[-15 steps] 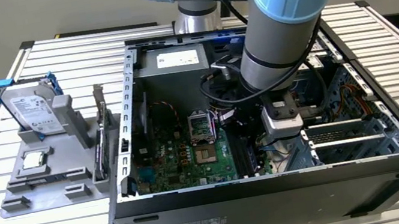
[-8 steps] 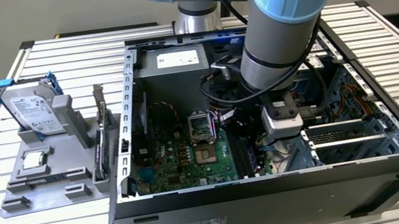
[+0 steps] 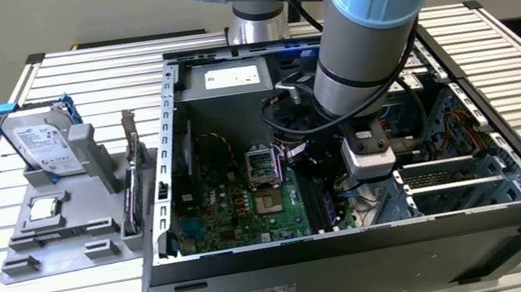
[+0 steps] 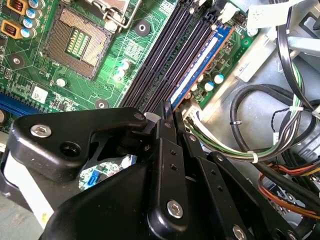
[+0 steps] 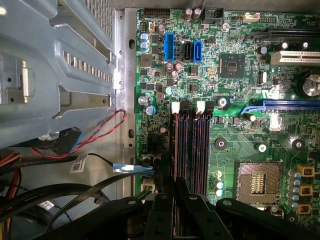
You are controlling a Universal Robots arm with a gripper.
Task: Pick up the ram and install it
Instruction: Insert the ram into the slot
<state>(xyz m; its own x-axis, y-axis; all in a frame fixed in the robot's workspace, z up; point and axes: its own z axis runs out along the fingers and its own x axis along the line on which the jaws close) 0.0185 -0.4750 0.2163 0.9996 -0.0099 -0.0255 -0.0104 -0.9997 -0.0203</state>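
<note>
Ram (image 4: 200, 62) sits in the outermost of the long black slots (image 4: 165, 65) on the green board (image 4: 100, 65), a bluish stick whose long axis runs from the upper right of the second wrist view down toward the pincer (image 4: 169, 112). Its near end lies just ahead of the pincer's tips, in line with them. The two fingers are drawn together, nothing visible between them, poised at that end of the stick; whether they touch it I cannot tell.

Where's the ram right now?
In the second wrist view the ram stands in the outermost memory slot, farthest from the processor socket, just beyond the end effector tips.
</note>
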